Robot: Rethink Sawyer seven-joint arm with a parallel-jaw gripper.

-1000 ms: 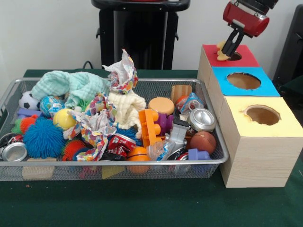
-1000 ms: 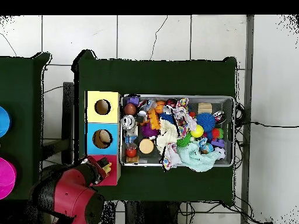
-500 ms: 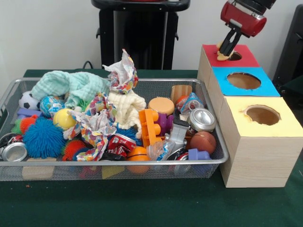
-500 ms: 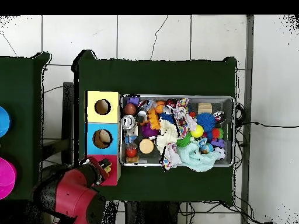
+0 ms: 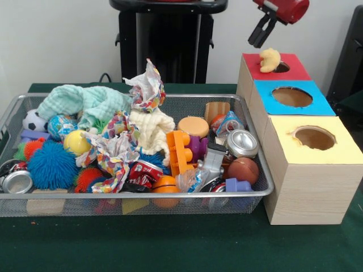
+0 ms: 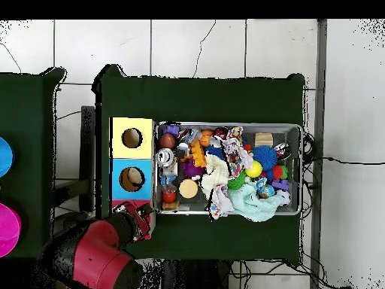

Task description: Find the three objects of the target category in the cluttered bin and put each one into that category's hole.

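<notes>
A small yellow soft toy lies on top of the red box, at the left rim of its hole. My gripper hangs above and to the left of it, closed, with nothing between its fingers. In the overhead view the red arm covers most of the red box, and the gripper shows at that box's corner. The wire bin holds a mint towel, a cream cloth and crumpled patterned paper.
The blue box and yellow box stand in a row with the red one, right of the bin. The bin also holds fuzzy balls, crushed cans, plastic blocks and wooden pieces. A black stand rises behind the bin.
The gripper drew away from the yellow toy at the red box's hole and rose up and to the left; the toy now rests on the hole's rim.
</notes>
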